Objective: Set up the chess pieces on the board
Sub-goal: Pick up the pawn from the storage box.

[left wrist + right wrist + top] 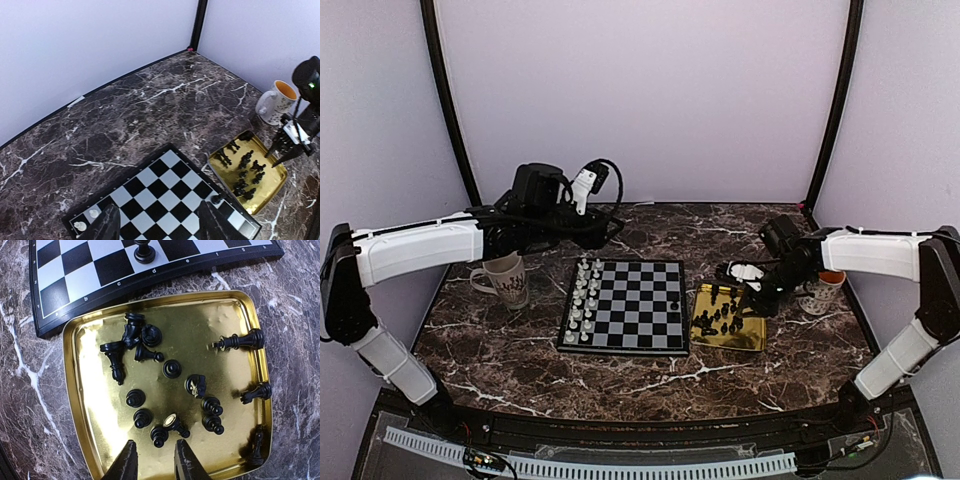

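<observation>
Your right gripper [155, 460] hangs over the right part of the gold tray [72, 390]. Its fingers stand a narrow gap apart, and only bare gold shows between them, so it holds nothing. Just ahead of the tips lie an upright black pawn [159, 435] and a toppled piece with its pale base showing [175, 424]. Neither touches the fingers.

The tray holds roughly fifteen black chess pieces [171, 369]. Some stand and others lie on their sides. A knot of them sits toward the board side, and three lie along the back rim. The tray's front strip is bare metal, which leaves room to come down there.

The board [75, 260] lies just beside the tray with a thin strip of table between them. One black piece [144, 252] stands on the board's edge row nearest the tray.

Your left gripper [160, 220] hangs above the board with its fingers spread wide and nothing between them. The pale pieces [585, 300] fill two rows along the board's left side. The squares between them and the lone black piece are free.

A speckled mug [505, 280] stands left of the board, under your left arm. An orange-lined mug [275, 102] stands beyond the tray, close to your right arm. The marble table [620, 400] runs out to lilac walls on three sides.
</observation>
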Controlling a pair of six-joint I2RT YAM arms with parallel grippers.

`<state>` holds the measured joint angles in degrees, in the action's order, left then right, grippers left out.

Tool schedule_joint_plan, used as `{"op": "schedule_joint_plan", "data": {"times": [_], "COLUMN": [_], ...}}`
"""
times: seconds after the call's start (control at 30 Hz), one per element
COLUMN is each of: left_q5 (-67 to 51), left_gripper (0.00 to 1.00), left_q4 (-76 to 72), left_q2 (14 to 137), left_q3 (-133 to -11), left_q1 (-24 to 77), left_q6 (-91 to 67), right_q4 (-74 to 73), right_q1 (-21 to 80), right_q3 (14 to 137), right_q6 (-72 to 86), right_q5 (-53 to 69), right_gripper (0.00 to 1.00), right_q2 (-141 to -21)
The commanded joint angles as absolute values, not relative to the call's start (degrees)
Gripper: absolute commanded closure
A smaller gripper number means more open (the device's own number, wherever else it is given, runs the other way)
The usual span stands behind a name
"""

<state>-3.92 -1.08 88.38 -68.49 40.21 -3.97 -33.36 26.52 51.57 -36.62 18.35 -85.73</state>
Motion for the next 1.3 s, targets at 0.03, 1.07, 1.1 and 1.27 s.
{"op": "schedule_joint_plan", "data": {"times": [0.03,1.07,1.1,1.27], "left_q5": [-7.7,-4.1,-4.2,-4.3], "left_gripper": [0.43,0.37,0.37,0.37], "left_q4": [-0.5,-1.2,-1.2,-1.3], "left_q2": [86.0,81.2,81.3,81.5], "left_q3": [-67.1,-65.7,-65.7,-65.7], "left_q1": [41.1,41.1,41.1,41.1], "left_q6": [-6.3,-5.2,-5.3,-5.2], "right_q4": [-36.2,-42.5,-42.5,-41.9], "right_q1": [29.3,36.7,36.7,36.7], "right_q3": [56.9,64.5,64.7,65.3], "right_q6": [-37.9,-36.6,-36.4,-35.6], "right_q5": [16.1,10.8,10.6,10.0], "right_gripper": [0.74,0.86,0.86,0.9], "right_q2": [-88.4,-100.7,-100.8,-101.6]}}
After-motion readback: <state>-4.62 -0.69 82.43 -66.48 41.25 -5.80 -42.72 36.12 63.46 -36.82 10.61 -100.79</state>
